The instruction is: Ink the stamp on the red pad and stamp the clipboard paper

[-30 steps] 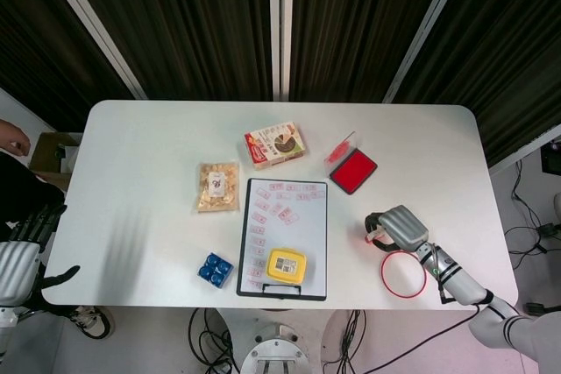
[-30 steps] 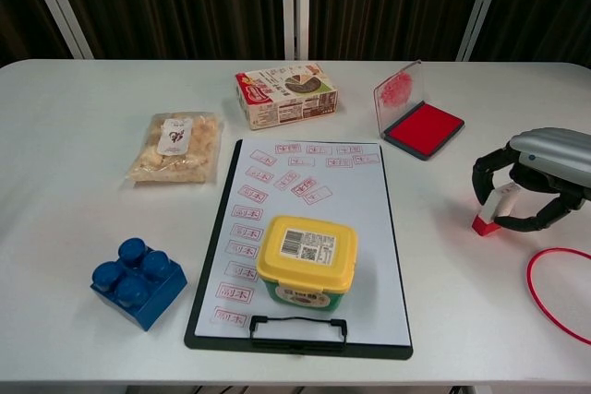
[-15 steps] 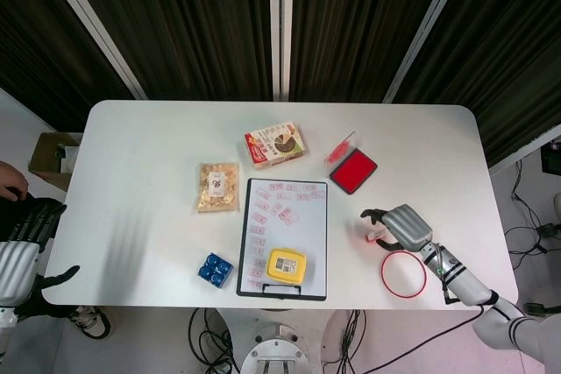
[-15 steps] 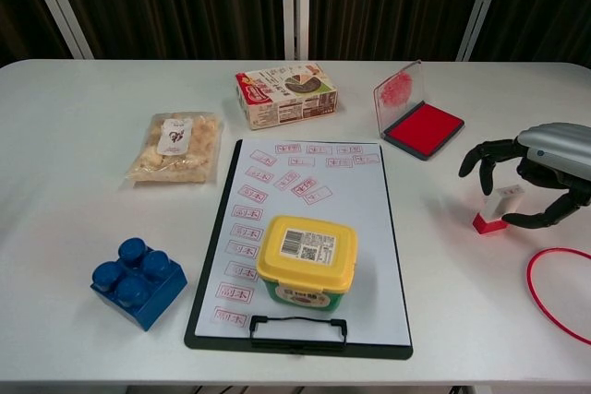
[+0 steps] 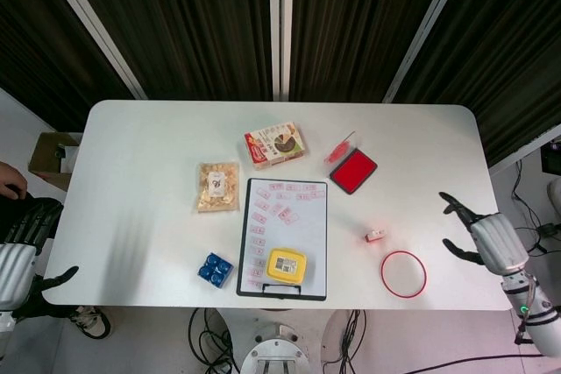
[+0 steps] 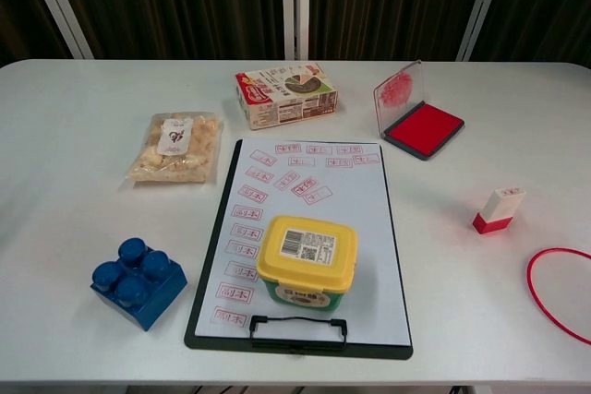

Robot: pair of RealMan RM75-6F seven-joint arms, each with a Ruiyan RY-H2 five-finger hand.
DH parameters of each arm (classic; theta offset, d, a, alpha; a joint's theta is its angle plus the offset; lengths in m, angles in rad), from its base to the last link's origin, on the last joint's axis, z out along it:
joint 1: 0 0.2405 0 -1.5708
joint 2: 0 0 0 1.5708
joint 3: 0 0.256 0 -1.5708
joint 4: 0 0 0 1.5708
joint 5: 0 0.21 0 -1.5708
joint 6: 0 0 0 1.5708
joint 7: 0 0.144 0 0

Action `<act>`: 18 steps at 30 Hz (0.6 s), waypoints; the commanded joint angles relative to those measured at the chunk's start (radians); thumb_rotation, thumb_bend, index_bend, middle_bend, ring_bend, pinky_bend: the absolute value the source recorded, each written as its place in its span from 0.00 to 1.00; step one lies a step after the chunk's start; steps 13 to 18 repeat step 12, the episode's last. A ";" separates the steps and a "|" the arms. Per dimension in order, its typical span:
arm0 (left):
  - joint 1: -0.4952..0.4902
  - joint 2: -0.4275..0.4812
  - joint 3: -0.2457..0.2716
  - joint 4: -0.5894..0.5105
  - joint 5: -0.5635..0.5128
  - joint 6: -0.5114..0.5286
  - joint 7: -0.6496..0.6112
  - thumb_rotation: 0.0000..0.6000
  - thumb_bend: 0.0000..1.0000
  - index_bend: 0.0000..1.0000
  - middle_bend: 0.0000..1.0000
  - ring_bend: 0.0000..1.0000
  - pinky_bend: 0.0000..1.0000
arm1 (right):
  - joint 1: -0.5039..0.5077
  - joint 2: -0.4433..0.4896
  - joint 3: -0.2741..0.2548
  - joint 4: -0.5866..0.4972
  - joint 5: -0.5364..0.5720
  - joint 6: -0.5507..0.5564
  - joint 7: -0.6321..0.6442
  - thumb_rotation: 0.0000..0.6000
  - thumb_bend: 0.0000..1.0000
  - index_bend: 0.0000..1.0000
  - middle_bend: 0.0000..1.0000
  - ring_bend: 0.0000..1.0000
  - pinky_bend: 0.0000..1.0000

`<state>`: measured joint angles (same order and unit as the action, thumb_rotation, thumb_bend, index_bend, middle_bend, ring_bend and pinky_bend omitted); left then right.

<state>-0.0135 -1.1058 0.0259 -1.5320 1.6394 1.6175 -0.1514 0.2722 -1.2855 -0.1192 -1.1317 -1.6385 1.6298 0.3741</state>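
The small white and red stamp [image 5: 374, 236] [image 6: 498, 209] stands alone on the table, right of the clipboard [image 5: 283, 236] [image 6: 305, 237], whose paper carries several red stamp marks. The open red ink pad [image 5: 351, 169] [image 6: 423, 127] lies behind the stamp, lid raised. My right hand [image 5: 485, 237] hovers at the table's right edge, fingers spread, holding nothing, well away from the stamp; the chest view does not show it. My left hand [image 5: 24, 251] hangs off the table's left side, empty, fingers loosely apart.
A yellow-lidded tub [image 5: 287, 265] [image 6: 307, 259] sits on the clipboard's near end. A red ring [image 5: 403, 273] [image 6: 561, 292] lies near the stamp. A blue block [image 6: 138, 281], a snack bag [image 6: 175, 147] and a food box [image 6: 285, 94] stand left and behind.
My right hand let go of the stamp, opened and pulled back to the right edge of the table. The stamp stays standing where it was set down.
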 commanded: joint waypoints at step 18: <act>0.011 0.017 -0.003 -0.002 0.005 0.026 -0.011 1.00 0.00 0.07 0.09 0.07 0.16 | -0.183 0.101 0.107 -0.221 0.256 -0.053 -0.091 1.00 0.14 0.00 0.00 0.00 0.00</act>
